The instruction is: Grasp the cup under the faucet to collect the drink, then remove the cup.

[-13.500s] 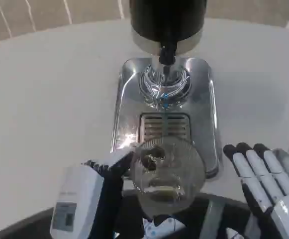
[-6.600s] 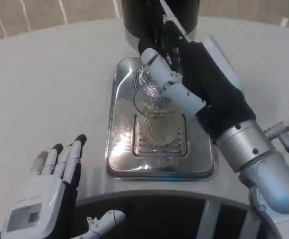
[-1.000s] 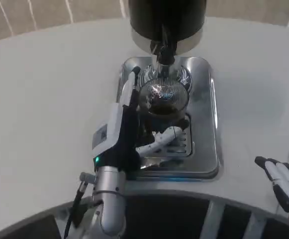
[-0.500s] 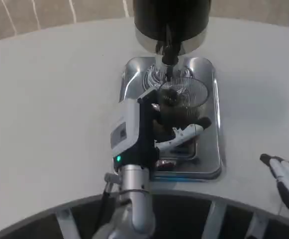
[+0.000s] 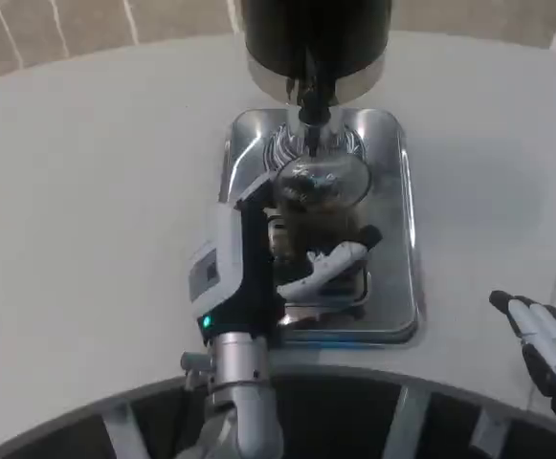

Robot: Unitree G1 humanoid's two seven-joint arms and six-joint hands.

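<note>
The right hand (image 5: 550, 349) waits at the near right edge of the white worktop (image 5: 96, 191), holding nothing, its fingers a little apart. The left hand (image 5: 258, 263) wraps around the clear cup (image 5: 318, 196). The cup has dark drink in it and sits over the shiny tray (image 5: 397, 239), under the faucet (image 5: 308, 91).

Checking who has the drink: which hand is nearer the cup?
Left. The left hand is wrapped around the cup above the metal tray; the right hand waits at the table's near right edge, well apart.
</note>
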